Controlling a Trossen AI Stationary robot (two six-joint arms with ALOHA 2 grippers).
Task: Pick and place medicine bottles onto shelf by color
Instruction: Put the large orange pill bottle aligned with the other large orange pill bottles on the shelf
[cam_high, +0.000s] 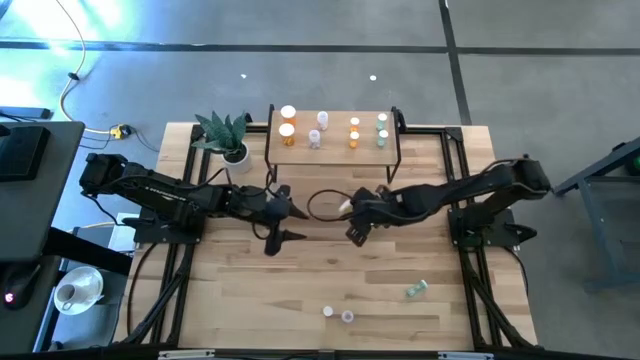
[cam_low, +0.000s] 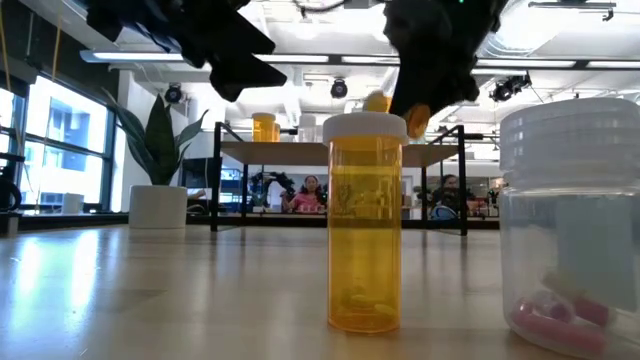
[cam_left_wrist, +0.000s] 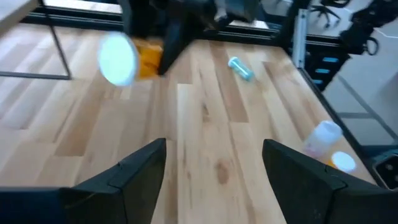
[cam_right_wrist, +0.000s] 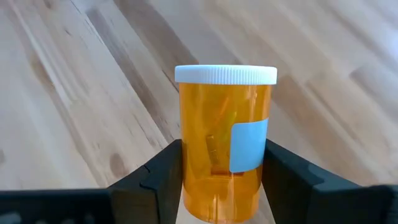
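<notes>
Shelf: the shelf sits at upper centre of the high view and already carries several medicine bottles: two orange ones at its left end, pale ones in the middle, small orange ones right of centre, and green ones at its right end.
Left to do: a green bottle lies on its side at lower right of the tabletop; two small bottles stand near the bottom centre edge. By my reading, well over half the sorting is done.
Bottle in hand: an orange bottle with a white cap, tipped well over between the right pincer's fingers.
Right pincer: the right pincer is closed narrowly on the orange bottle, both fingers against its sides; in the high view it is at mid-frame, just below the shelf, arm reaching in from the right.
Left pincer: the left pincer is spread wide and empty, at centre-left of the high view, close to the right one, arm stretched in from the left.
Likely step: carrying the orange bottle toward the shelf's left end.
</notes>
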